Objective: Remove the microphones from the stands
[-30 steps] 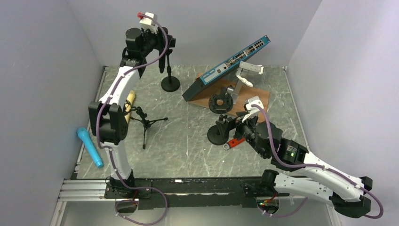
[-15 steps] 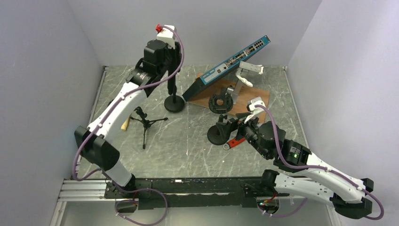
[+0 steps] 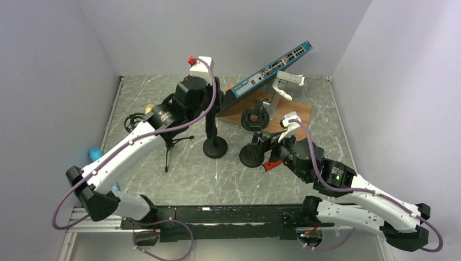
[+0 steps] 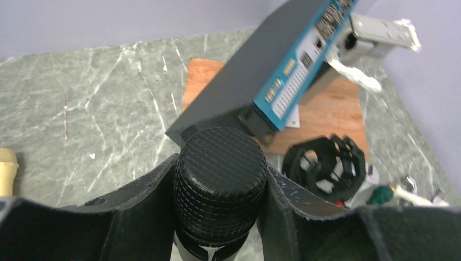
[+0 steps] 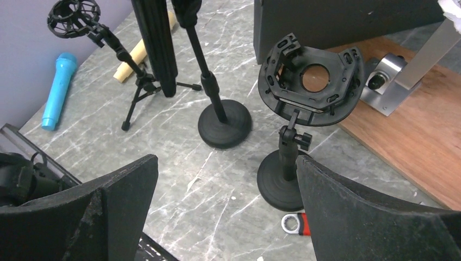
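Since the task called for lifting the mic clear, the left gripper (image 4: 220, 215) was clamped on the microphone (image 4: 220, 163), its jaws pressing both sides of the black mesh head just below the crown. That high, side-on grip looked chosen to allow a straight pull upward. The microphone appeared to sit in the clip of the stand (image 3: 215, 147), whose round base rested on the table (image 3: 228, 176) near the middle, so removal was judged not yet done.

Just beside it, the right gripper (image 5: 225, 209) hung with its jaws spread wide and held nothing. It faced the stand from the right side, probably placed to pin it while the other arm pulled. A shock-mount stand (image 5: 310, 79) stood closer to that gripper, with a small wrench (image 5: 293, 223) at its foot. Farther out, a network switch (image 4: 293, 65) leaned over a wooden board (image 4: 331, 109), and a blue microphone (image 5: 57, 87) lay apart by the left wall.
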Available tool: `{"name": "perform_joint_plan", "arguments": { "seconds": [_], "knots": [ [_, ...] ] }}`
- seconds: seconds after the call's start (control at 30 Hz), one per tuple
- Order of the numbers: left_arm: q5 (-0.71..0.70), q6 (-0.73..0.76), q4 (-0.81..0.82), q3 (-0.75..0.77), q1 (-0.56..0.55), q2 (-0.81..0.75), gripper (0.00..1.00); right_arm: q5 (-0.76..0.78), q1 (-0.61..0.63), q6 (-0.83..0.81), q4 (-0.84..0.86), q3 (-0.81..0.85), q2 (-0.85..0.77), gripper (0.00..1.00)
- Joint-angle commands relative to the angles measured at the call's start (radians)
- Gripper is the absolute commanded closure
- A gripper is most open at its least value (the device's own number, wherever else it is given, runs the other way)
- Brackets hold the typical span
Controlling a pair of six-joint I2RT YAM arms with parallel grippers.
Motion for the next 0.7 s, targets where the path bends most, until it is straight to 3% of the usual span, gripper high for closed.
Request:
{"name": "perform_joint_plan", "arguments": {
  "seconds": [0.0,0.23,0.4,0.57,0.67],
  "knots": [
    [-0.054,-0.006,0.039,-0.072,-0.070,-0.139,1.00,-0.050,-0.002,0.018,0.031,0.051,0.001,0.00],
    [0.081,-0.008,0.029,-0.243,-0.103,-0.323,1.00,-0.123,-0.002,0.007,0.078,0.082,0.079,0.00],
    [0.182,-0.009,0.050,-0.357,-0.104,-0.469,1.00,-0.279,-0.002,0.011,0.131,0.126,0.178,0.00],
    [0.202,-0.015,-0.058,-0.317,-0.104,-0.525,1.00,-0.385,-0.002,0.092,0.228,0.141,0.257,0.00],
    [0.224,-0.028,-0.112,-0.278,-0.103,-0.531,1.00,-0.419,-0.002,0.171,0.297,0.146,0.311,0.06]
  ]
}}
